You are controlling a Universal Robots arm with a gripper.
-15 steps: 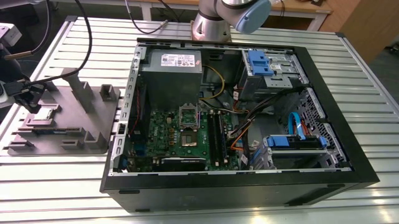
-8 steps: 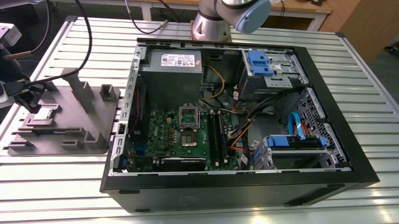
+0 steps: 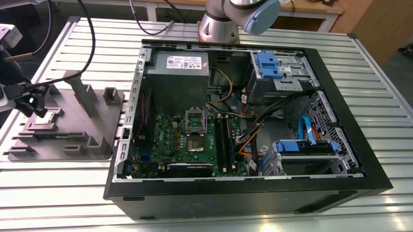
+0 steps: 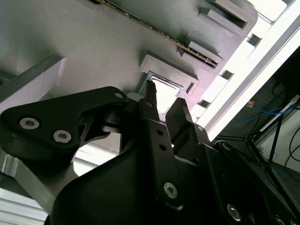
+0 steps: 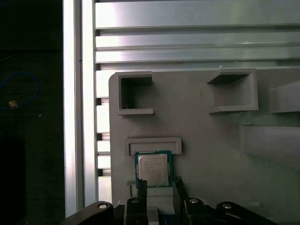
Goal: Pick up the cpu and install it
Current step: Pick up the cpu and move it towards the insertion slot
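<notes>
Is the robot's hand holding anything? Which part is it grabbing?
Nothing yet. The black hand is open, with its fingertips apart and close to the small square silvery chip. The chip lies flat in its pocket on the grey plastic tray.

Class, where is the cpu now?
The cpu lies in the grey fixture at the exterior view's left, beside the computer case, under the gripper.

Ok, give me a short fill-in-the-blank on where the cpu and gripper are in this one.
1. The cpu lies on a ____ tray, not in the case.
2. The gripper at the cpu has its fingers ____.
3. In the exterior view the tray is on the case's ____ side.
Missing: grey; open; left.
</notes>
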